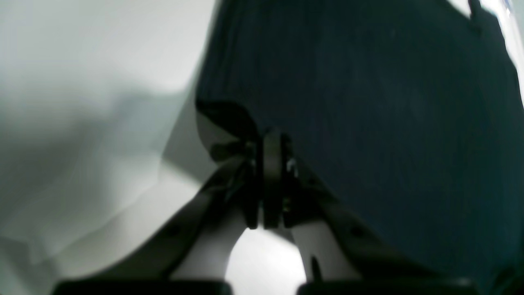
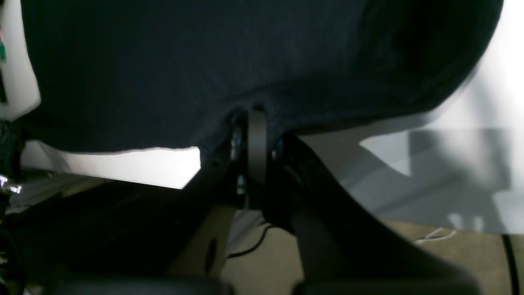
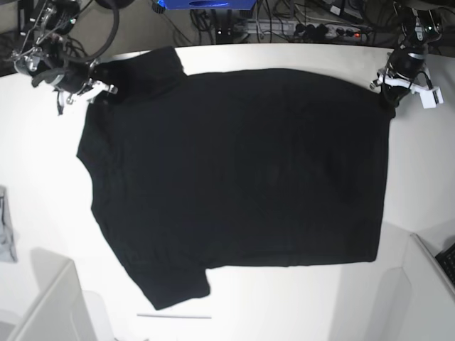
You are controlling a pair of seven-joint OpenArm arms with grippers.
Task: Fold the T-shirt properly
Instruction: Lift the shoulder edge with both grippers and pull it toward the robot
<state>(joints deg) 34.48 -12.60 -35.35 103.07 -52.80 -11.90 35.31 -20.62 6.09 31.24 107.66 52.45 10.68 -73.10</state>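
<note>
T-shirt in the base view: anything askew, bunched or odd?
Nothing much. The T-shirt lies spread flat, plain side up, its far corners pinched by the right gripper and left gripper. Both sleeves jut out.

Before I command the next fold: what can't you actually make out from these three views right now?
- T-shirt underside: hidden against the table in the base view; any print can't be seen.
- Left gripper: left wrist view blurred, so how much cloth it pinches is unclear.
- Right gripper: right wrist view dark; its tips vanish into fabric.
- Grey cloth: cut off by the base view's left edge.
</note>
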